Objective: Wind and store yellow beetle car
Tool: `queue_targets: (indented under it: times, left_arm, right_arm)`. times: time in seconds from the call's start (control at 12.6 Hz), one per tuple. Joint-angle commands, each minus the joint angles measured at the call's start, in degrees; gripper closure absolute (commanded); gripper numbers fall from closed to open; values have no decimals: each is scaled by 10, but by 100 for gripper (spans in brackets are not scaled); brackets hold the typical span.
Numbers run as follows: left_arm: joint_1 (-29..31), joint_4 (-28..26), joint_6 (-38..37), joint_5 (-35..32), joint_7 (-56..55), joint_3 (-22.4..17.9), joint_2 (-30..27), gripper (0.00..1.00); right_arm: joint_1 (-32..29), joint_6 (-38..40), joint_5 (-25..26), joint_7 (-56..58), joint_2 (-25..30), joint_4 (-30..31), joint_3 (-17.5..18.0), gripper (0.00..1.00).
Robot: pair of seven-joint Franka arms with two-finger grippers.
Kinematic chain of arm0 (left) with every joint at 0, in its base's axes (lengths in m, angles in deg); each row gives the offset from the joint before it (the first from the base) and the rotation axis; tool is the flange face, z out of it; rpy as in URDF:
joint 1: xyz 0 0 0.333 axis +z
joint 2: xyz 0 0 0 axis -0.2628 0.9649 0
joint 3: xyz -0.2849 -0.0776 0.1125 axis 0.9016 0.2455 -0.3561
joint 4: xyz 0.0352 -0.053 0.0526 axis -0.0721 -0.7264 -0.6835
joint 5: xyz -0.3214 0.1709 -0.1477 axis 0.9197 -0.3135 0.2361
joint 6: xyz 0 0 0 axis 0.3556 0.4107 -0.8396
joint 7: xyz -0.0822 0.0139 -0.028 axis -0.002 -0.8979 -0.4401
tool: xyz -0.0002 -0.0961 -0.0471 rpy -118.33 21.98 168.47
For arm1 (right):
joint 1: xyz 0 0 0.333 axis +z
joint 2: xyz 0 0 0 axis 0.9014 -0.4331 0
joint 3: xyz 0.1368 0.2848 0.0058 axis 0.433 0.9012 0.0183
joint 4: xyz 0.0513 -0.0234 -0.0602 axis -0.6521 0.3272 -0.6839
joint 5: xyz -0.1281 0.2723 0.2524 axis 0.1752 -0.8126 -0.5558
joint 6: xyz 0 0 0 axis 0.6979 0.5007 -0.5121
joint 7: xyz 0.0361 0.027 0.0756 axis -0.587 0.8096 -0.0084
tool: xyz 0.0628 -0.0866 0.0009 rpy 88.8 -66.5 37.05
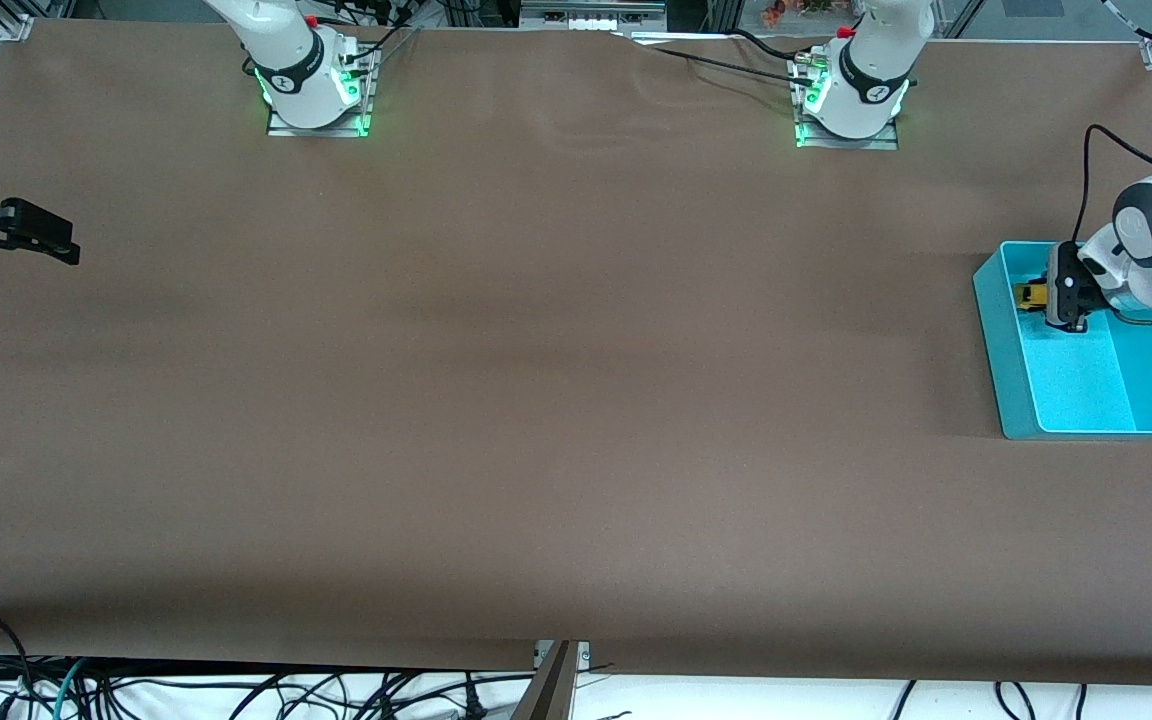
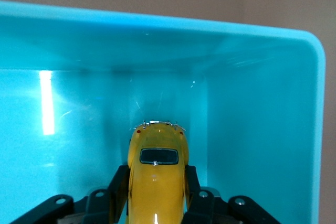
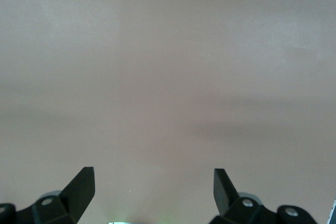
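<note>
The yellow beetle car (image 1: 1032,294) is gripped between the fingers of my left gripper (image 1: 1044,297), inside a turquoise bin (image 1: 998,345) at the left arm's end of the table. In the left wrist view the car (image 2: 157,182) has its dark window facing the camera, with a black finger (image 2: 118,182) on each side of it. My left gripper (image 2: 156,178) holds it low in the bin (image 2: 262,103), close to an end wall. I cannot tell whether its wheels touch the floor. My right gripper (image 1: 54,240) is open and empty, waiting over the right arm's end of the table (image 3: 154,176).
The bin's floor (image 1: 1086,385) nearer the front camera holds nothing. The brown table (image 1: 556,380) spreads between the two arm bases (image 1: 316,90) (image 1: 851,105). Cables hang off the table's front edge.
</note>
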State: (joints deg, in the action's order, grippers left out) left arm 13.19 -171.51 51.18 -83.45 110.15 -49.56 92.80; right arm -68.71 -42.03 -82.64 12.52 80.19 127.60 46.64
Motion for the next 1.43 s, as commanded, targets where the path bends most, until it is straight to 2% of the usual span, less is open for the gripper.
queue_targets:
  times: [0.0, 0.4, 0.56, 0.8, 1.11, 1.35]
  left_arm:
    - [6, 0, 0, -11, 10, 4, -6, 0]
    - [-2, 0, -19, -10, 13, 6, -50, 0]
    - [-13, 7, -75, 4, 10, 7, -93, 1]
    - [-54, 19, -104, 19, -52, 8, -152, 1]
    - [-115, 114, -261, 19, -183, 11, -196, 1]
    - [-161, 166, -300, 20, -275, 12, -232, 1]
  right_arm:
    - [-4, -3, -12, -3, 5, 5, 0, 0]
    - [-5, -2, -12, -3, 5, 4, 0, 0]
    - [-5, -3, -12, -3, 5, 4, 0, 0]
    - [-5, -3, -12, -3, 5, 4, 0, 0]
    - [-5, -3, -12, -3, 5, 5, 0, 0]
    - [-5, -3, -12, -3, 5, 4, 0, 0]
